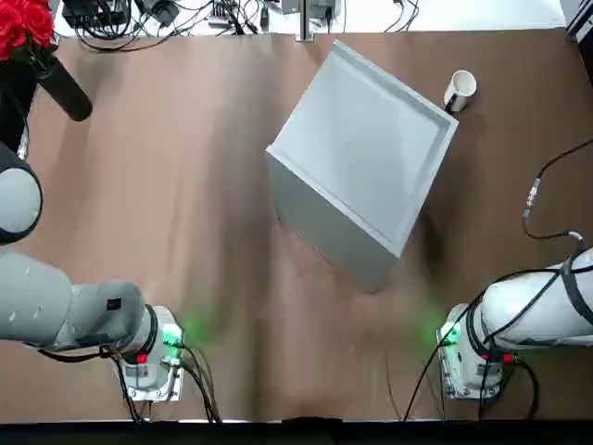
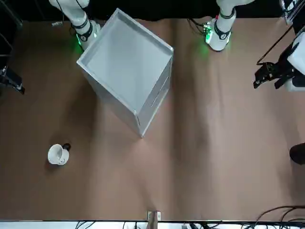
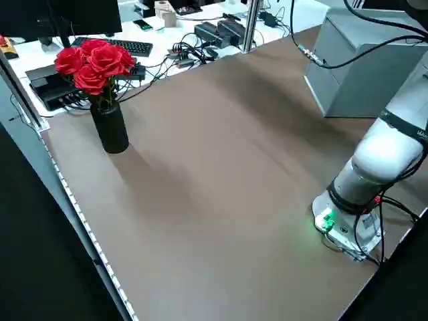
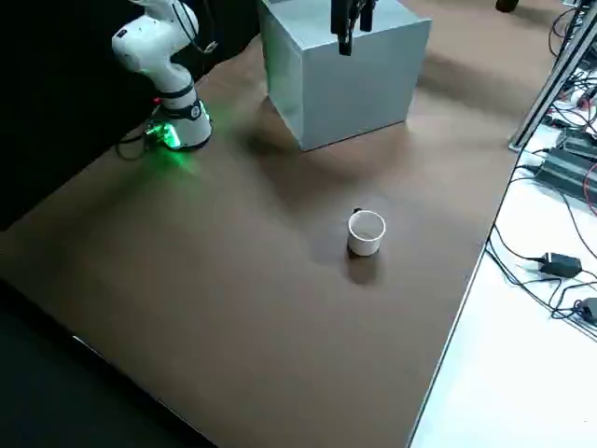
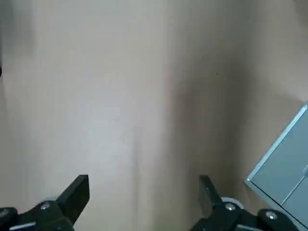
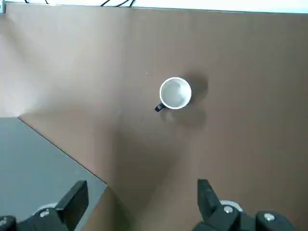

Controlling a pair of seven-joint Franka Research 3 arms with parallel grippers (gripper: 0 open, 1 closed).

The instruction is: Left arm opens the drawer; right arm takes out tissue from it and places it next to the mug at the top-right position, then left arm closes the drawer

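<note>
The grey cabinet [image 1: 366,148] stands angled mid-table, and its drawer [image 2: 157,98] is shut flush with the side face. The tissue is hidden. A white mug [image 1: 460,88] stands upright beyond the cabinet's far right corner; it also shows as the mug [image 6: 175,93] in the right wrist view. My left gripper [image 5: 144,185] is open and empty over bare table, left of the cabinet [image 5: 284,168], and shows as the gripper on the right in the front view. High above the cabinet's corner [image 6: 43,159], short of the mug, my right gripper [image 6: 143,187] is open and empty.
A black vase of red roses [image 1: 28,37] stands at the far left corner. Cables and devices [image 3: 214,33] lie beyond the table's far edge. A black cable [image 1: 547,185] hangs over the right side. Both arm bases [image 1: 153,357] [image 1: 468,357] glow green at the near edge.
</note>
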